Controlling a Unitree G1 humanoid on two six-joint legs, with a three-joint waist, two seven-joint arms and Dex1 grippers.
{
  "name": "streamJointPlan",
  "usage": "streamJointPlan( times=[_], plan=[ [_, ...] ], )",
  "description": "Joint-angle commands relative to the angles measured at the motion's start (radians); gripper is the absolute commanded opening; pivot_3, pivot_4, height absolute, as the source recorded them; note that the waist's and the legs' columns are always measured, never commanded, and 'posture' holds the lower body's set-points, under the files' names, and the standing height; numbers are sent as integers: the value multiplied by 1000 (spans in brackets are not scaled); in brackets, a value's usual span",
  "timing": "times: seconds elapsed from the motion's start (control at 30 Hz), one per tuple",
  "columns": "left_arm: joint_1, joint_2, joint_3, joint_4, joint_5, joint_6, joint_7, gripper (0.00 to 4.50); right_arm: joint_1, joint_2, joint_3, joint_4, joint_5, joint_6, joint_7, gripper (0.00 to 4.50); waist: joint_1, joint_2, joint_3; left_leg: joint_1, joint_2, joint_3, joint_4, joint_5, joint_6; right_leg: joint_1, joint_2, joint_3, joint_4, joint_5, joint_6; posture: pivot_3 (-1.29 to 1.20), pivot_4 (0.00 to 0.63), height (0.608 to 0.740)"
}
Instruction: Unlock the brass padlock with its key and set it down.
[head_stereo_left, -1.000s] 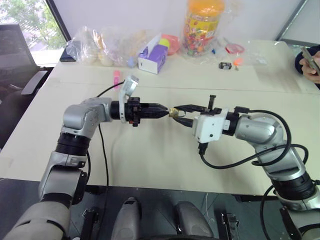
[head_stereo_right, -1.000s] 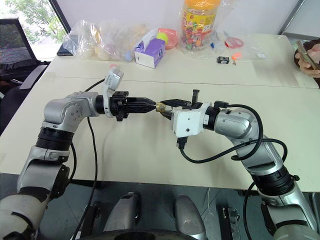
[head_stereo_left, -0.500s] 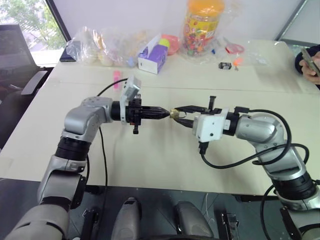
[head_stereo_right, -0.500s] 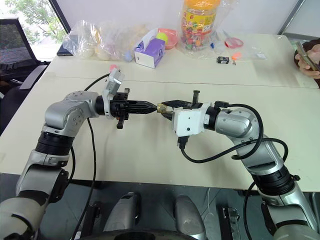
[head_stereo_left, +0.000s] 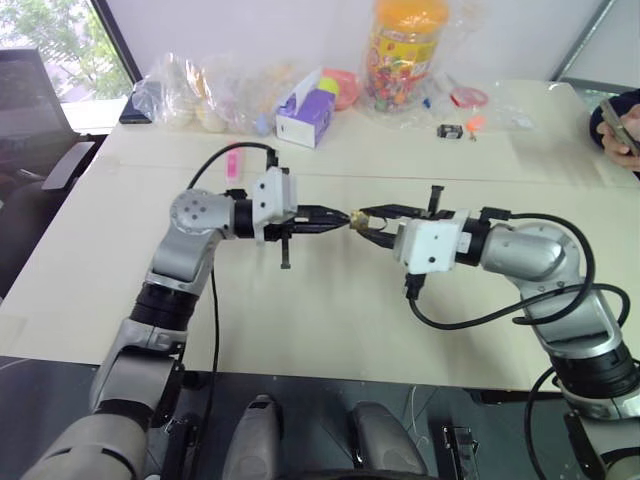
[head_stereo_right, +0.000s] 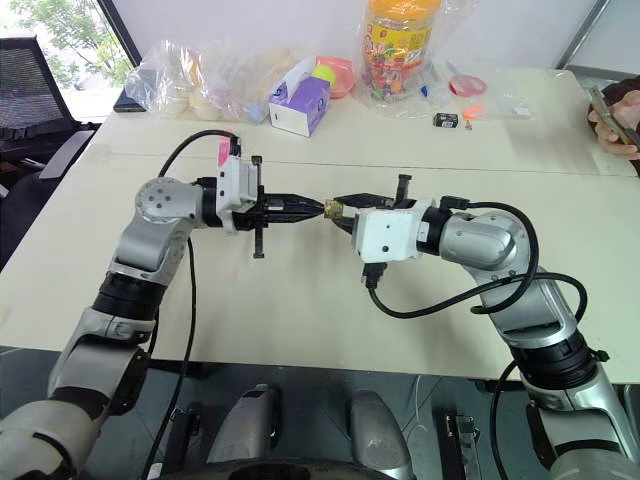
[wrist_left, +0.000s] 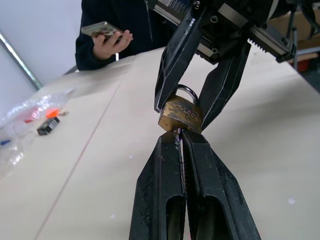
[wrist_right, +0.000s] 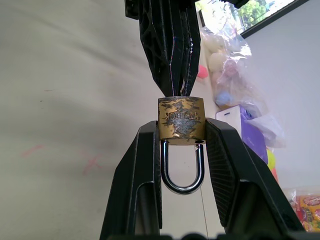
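Brass padlock (wrist_right: 181, 118) pinched by its body between the two black fingers of the right end effector (head_stereo_left: 366, 216), up in the air over the middle of the bench (head_stereo_left: 330, 310). Silvery shackle (wrist_right: 182, 167) pointing back into the gap between those fingers, seated in the body on both legs, so not yet popped open. Keyhole face turned toward the left end effector (head_stereo_left: 340, 218).

Left end effector clenched tight, fingers (wrist_left: 165, 185) pressed together, gripping the key (wrist_left: 180, 150), seen as a thin silvery sliver between the tips. Key tip meeting the underside of the padlock body; depth of insertion cannot be told. Both end effectors roughly level and aimed tip to tip, meeting at the padlock.

Farther back on the bench: purple-and-white tissue box (head_stereo_left: 307, 115), tall yellow candy jar (head_stereo_left: 403, 52), clear plastic bags (head_stereo_left: 195, 92), small black-and-silver object (head_stereo_left: 450, 130). At the far right edge, a person's hand (head_stereo_left: 622, 125) holding a phone (wrist_left: 102, 28).
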Motion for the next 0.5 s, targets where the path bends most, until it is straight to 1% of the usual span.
streamJointPlan(
  times=[0.03, 0.07, 0.13, 0.2, 0.27, 0.33, 0.4, 0.43, 0.5],
  plan=[
    [-15, 10, 4, -31, -121, 329, 3, 84, -29, 20, 9, -59, 41, -30, 3, 690, -1, 0, 0, 0, 0, 0, 0, 0, 0, 0, 0, 0, 0, 0, 0, 0, 150, 740],
    [-23, 22, 20, -45, -193, 473, -3, 84, -29, 19, 10, -58, 40, -32, 4, 690, -3, 0, 0, 0, 0, 0, 0, 0, 0, 0, 0, 0, 0, 0, 0, 0, 150, 740],
    [-39, 46, 58, -80, -335, 703, -19, 84, -30, 19, 10, -57, 38, -33, 4, 690, -5, 0, 0, 0, 0, 0, 0, 0, 0, 0, 0, 0, 1, 0, 0, 0, 150, 740],
    [-55, 66, 97, -105, -448, 876, -26, 628, -30, 19, 10, -57, 38, -33, 5, 690, -7, 0, 0, 0, 0, 0, 0, 0, 0, 0, 0, 0, 1, 0, 0, 0, 150, 740],
    [-59, 67, 121, -113, -483, 932, -6, 1322, -30, 18, 11, -54, 37, -37, 4, 690, -6, 0, 0, 0, 0, -1, 0, 0, 0, 0, 0, 0, 1, 0, 0, 0, 150, 740],
    [-66, 65, 137, -106, -504, 972, 7, 2197, -28, 16, 12, -52, 36, -42, 3, 690, -3, 0, 0, 0, 0, -1, 0, 0, 0, 0, 0, 0, 1, 0, 0, 0, 150, 740],
    [-67, 66, 140, -107, -507, 990, 18, 2982, -28, 15, 12, -51, 36, -44, 3, 690, 0, 0, 0, 0, 0, -1, 1, 0, 0, 0, 0, 0, 1, 0, 0, 0, 150, 740],
    [-67, 66, 140, -108, -507, 991, 21, 3288, -28, 15, 12, -51, 36, -44, 3, 690, 0, 0, 0, 0, 0, -1, 1, 0, 0, 0, 0, 0, 1, 0, 0, 0, 150, 740],
    [-66, 63, 135, -105, -495, 980, 29, 3288, -30, 15, 13, -51, 37, -44, 3, 690, -2, 0, 0, 0, 0, -1, 1, 0, 0, 0, 0, 0, 1, 0, 0, 0, 150, 740]
  ],
)
